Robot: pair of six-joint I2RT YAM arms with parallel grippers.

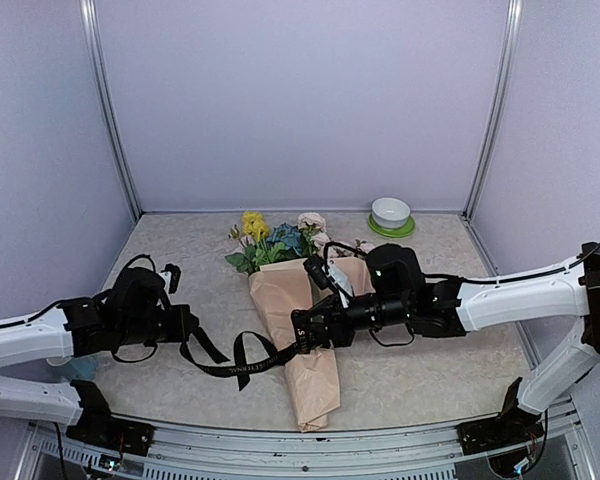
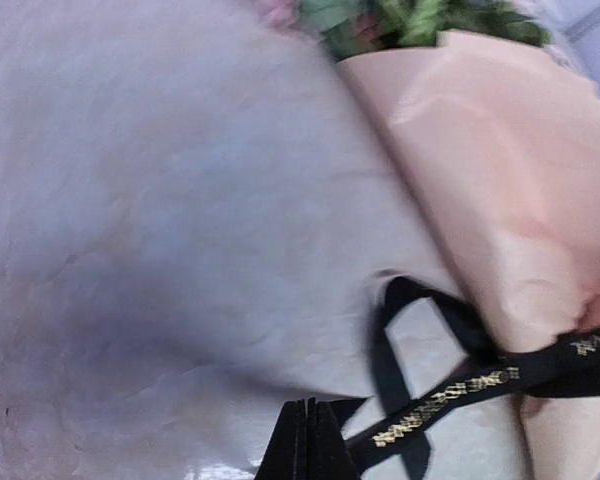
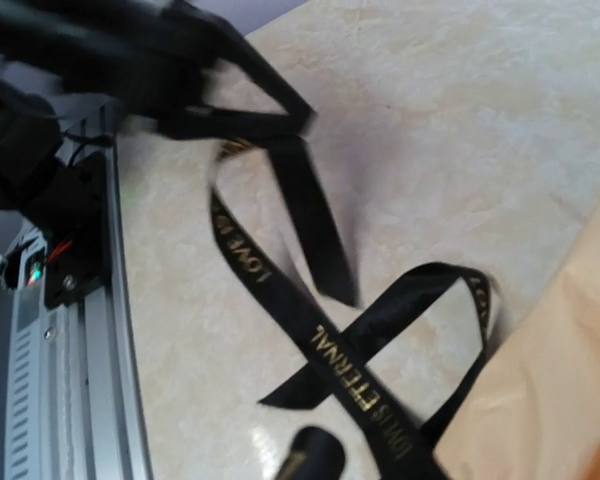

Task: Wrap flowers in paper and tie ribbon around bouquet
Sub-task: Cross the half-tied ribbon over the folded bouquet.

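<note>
Jaws, left: pressed together at the near left of the counter [image 1: 180,250], with one end of the ribbon [image 1: 242,362] running out from between the tips; judged pinched, though the contact itself is black on black.

Jaws, right: pressed together at the left edge of the bouquet [image 1: 315,385], about halfway along the cone. The ribbon's other end leads into them and looks pinched; the exact bite is hidden.

Ribbon: black with gold lettering, slack between the two arms. It crosses itself in one loose loop on the counter just beside the cone, with a free tail lying near the left jaws. Whether it passes under the cone cannot be told.

Bouquet: lies flat at centre, with the flowers [image 1: 275,240] toward the far wall and the narrow end toward the near edge. The paper [image 1: 280,290] is peach-tan and lightly creased.

Other: white bowl [image 1: 391,213] at far right, well apart.

Risks, as judged:
- The thin, floppy ribbon may slip from either pinch if the arms pull apart sharply.
- A sideways pull may drag the unweighted bouquet across the counter instead of tightening the loop.
- The loose crossing may pull straight, leaving no knot.
- The band may slide down the taper toward the narrow end.
- Hard cinching may crumple the paper or spring the wrap open.
</note>
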